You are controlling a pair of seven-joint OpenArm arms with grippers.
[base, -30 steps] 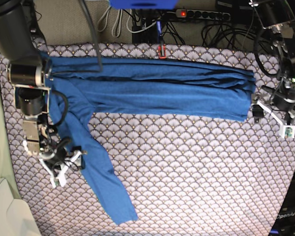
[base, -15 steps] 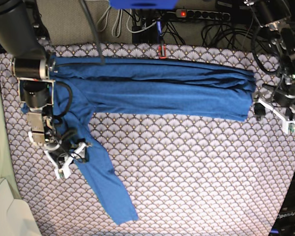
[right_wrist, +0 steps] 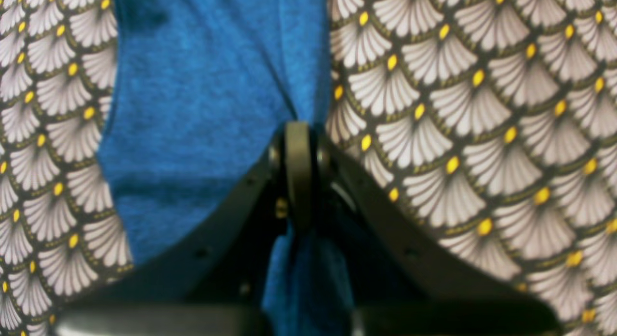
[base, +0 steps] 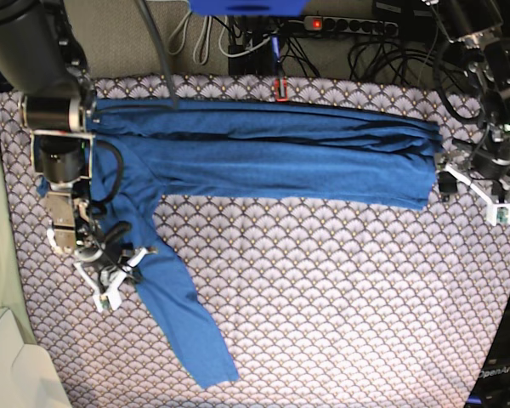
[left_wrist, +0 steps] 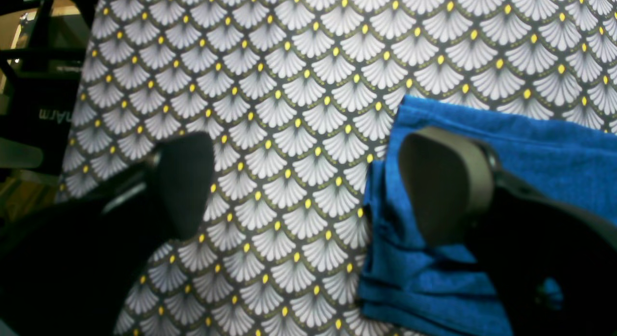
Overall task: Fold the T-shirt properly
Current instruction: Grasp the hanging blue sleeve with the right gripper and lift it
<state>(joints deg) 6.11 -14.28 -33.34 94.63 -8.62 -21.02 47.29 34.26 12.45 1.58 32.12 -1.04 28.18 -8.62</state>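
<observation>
Scallop-patterned cloth (base: 340,289) covers the table, and most of its near half lies bare, from below the shirt (base: 263,157) down to the front edge. Cables and a power strip (base: 348,25) crowd the strip behind the table's far edge.

That shirt is folded into a long band across the far part of the table, running almost side to side. Its far edge lies close to the cloth's far border. One sleeve (base: 183,314) trails off the band's end diagonally toward the front, its cuff stopping just short of the front edge.

At the sleeve's upper stretch the right gripper (base: 110,272) is clenched on the shirt: in the right wrist view the closed jaws pinch a ridge of blue fabric at the sleeve's edge, with bare cloth just beside it.

At the band's other end the left gripper (base: 476,191) is spread wide and holds nothing. In the left wrist view one finger (left_wrist: 446,181) sits over the shirt's stacked end folds, the other over bare cloth, near the table's side edge.
</observation>
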